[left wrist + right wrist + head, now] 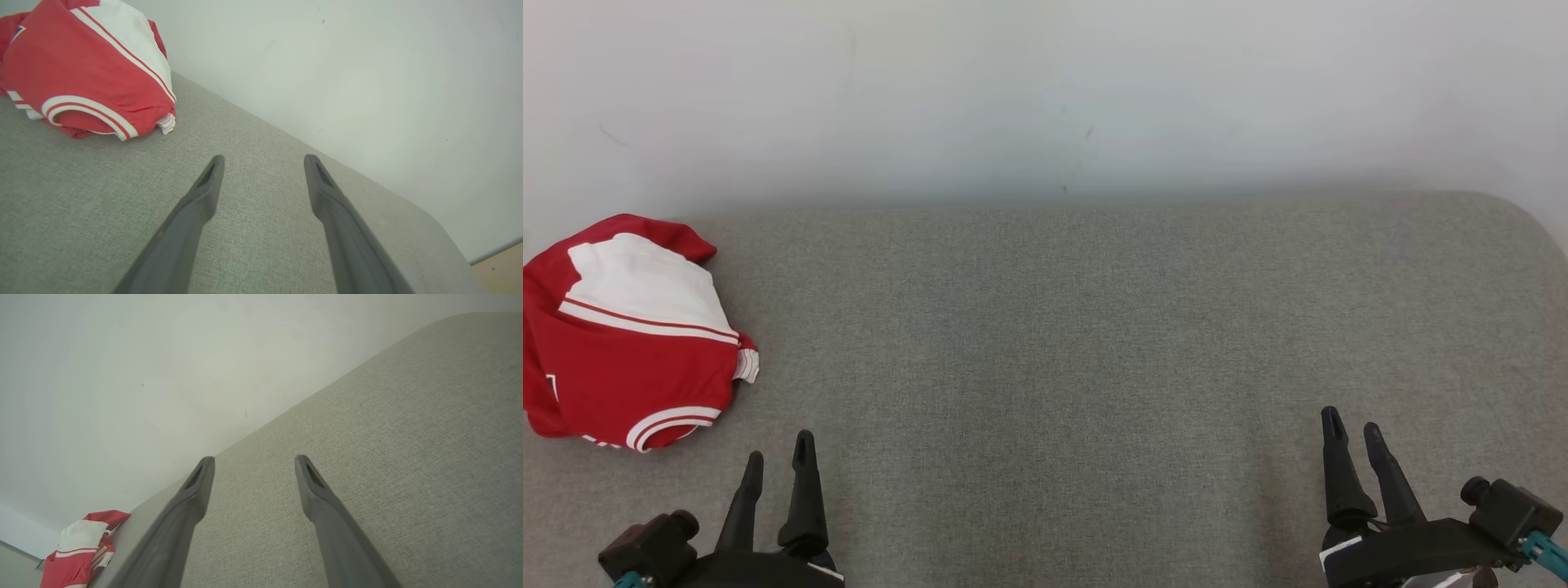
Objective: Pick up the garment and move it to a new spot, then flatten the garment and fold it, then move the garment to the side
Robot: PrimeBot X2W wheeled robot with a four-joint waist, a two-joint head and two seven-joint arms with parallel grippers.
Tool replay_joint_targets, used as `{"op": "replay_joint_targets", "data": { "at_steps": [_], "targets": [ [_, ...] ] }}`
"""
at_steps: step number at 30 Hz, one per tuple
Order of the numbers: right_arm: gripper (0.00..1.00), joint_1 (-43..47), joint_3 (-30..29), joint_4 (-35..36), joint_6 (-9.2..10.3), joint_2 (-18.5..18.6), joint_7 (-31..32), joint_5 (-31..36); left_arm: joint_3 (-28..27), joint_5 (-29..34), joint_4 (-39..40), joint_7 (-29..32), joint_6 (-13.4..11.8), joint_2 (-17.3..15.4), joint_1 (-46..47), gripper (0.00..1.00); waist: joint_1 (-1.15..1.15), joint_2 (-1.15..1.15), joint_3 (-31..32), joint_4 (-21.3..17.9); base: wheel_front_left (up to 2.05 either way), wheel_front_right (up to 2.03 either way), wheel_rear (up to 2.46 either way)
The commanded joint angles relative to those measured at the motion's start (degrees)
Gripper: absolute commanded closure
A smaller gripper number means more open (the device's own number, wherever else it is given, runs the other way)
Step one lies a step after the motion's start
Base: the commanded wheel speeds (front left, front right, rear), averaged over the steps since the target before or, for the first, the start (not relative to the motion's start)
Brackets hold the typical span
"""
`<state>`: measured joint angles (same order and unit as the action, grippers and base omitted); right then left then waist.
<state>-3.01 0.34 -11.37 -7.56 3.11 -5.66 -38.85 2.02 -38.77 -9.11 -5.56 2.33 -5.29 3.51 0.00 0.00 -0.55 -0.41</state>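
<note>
**Both tools spread wide and empty; garment heaped at the far left**

The left tool [780,447] sits at 7 o'clock in the head view. Its two long, dark, tapered fingers are parted wide and grip nothing. The right tool [1352,420], at 5 o'clock, is spread just as wide and is equally empty.

Both are over a grey woven-fabric surface [1094,343], matte and fine-grained, with a rounded corner at 3 o'clock. Behind it, at 12 o'clock, rises a plain pale wall [1045,90] with a few faint marks.

The crumpled red-and-white garment [629,351], of smooth cloth with white stripes and ribbed trim, lies in a rounded heap on the surface at 9 o'clock. It is near the left tool, at roughly its 11 o'clock, and well apart from the right tool.

The left wrist view has the garment at 10 o'clock, close enough to show its creases and a ribbed cuff. It also shows a strip of tan floor [502,265] at 4 o'clock, beyond the surface's rounded end. The right wrist view shows the garment small at 7 o'clock, by the surface's far edge.
</note>
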Motion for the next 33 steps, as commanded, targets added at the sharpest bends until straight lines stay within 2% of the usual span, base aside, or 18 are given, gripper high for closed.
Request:
{"op": "replay_joint_targets", "data": {
  "at_steps": [1,8,33],
  "targets": [
    [0.0,-0.28,0.23,0.62,0.06,0.14,-0.69,2.21,0.32,1.84,0.98,-0.73,-0.19,-0.63,0.26,0.0,0.0,0.0,0.05,-0.02,0.0,0.0,0.0],
    [0.0,-0.33,0.93,0.65,0.07,0.09,-1.83,7.06,1.42,6.09,1.48,-1.9,0.21,-1.47,-0.11,0.0,0.0,0.0,0.1,-0.14,0.0,0.0,0.0],
    [0.0,0.49,1.03,2.16,0.1,-0.05,-4.18,22.05,2.29,19.11,2.03,-5.66,-1.17,-3.22,-0.48,0.0,0.0,0.0,0.04,-0.06,0.0,0.0,0.0]
  ]
}}
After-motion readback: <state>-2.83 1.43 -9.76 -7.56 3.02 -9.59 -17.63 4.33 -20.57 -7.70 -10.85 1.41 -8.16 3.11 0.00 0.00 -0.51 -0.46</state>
